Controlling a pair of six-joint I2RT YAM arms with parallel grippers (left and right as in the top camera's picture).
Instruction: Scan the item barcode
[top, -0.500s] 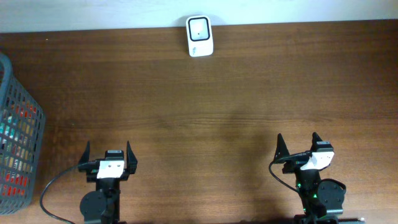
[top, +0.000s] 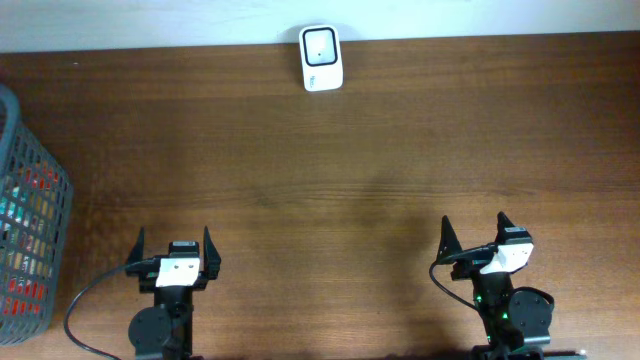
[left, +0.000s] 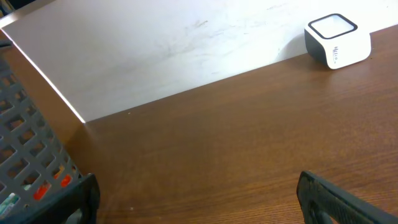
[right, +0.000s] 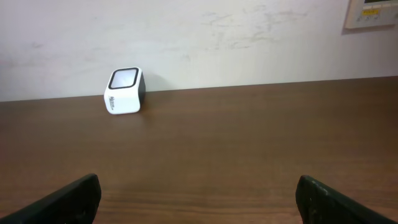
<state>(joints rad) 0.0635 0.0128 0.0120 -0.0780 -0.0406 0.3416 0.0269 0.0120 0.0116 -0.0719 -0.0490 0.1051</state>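
Overhead view: the white barcode scanner (top: 321, 58) sits midway along the table's (top: 350, 170) far edge. A grey mesh basket (top: 42, 142) of colourful packets (top: 22, 292) stands at the left edge. The left gripper (top: 173, 238) and right gripper (top: 475, 222) gape wide and empty at the near edge.

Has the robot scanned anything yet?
Just starting. Nothing looks done: the scanner sits alone and the items lie in the grey basket. Nothing is in hand: the left gripper and the right gripper are both open and empty. To do: grab an item and show its barcode to the scanner.
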